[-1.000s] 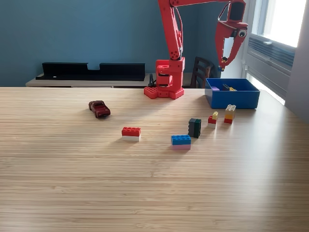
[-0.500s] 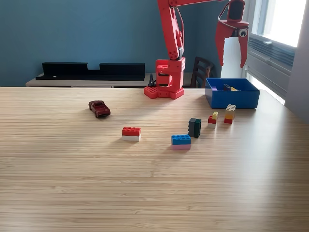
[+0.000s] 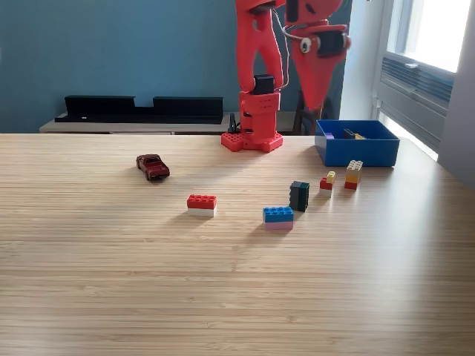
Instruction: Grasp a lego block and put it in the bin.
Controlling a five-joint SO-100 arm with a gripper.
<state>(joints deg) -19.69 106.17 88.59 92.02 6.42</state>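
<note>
At the far right corner of the pale wood-grain table [image 3: 148,282], as the exterior view shows it, stands the open-topped rectangular blue plastic bin [image 3: 357,150] with low walls. Inside it, against the far wall, lie a few small pieces: one purple at the left wall, one dark, and one yellow beside it. Their shapes are too small to tell, though they appear to be lego blocks.

The red plastic robot arm [image 3: 256,67] is mounted on its base at the far edge of the table, just left of the bin. Its gripper [image 3: 315,93] hangs above the table between the base and the bin, pointing down, with nothing seen in it. The fingers taper to a single point and appear pressed together.

On the table in front of the bin stand loose blocks:
- a yellow-and-orange lego stack [image 3: 353,175], nearest the bin;
- a small red-and-yellow lego piece [image 3: 327,181] just to its left;
- a dark green lego block [image 3: 299,196], standing upright;
- a blue-over-pink lego block [image 3: 278,217] just beside the green one;
- a red-over-white lego block [image 3: 202,205], well apart, toward the view's left.

A small dark red toy car [image 3: 153,167] rests further left. A long black tray [image 3: 141,109] sits on the shelf behind the table.
</note>
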